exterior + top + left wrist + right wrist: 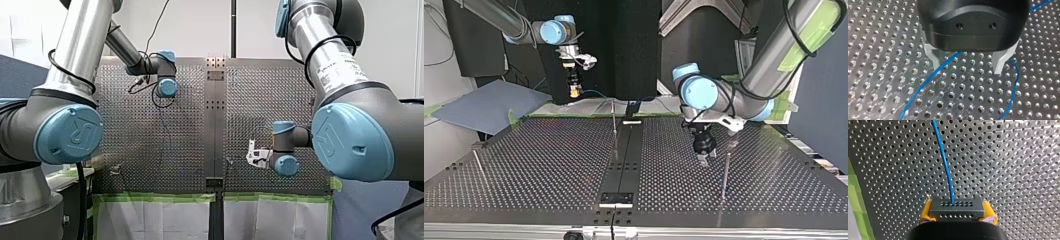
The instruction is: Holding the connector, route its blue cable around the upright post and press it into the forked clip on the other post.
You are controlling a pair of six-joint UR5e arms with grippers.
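My right jaws clamp the connector (957, 208), blue cable (944, 157) trailing; my left jaws hang open astride it. Routing looks unstarted: next, loop it round the post (726, 172).

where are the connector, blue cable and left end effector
connector (956, 210): right wrist view, its dark face
blue cable (943, 157): right wrist view, mid-run
left end effector (967, 72): left wrist view, between its fingertips

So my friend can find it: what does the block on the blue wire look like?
Start at the big table full of holes, then find my right tool with yellow pads. Pinched between them is the connector: a dark grey block with rows of tiny holes, the blue cable sprouting from it.
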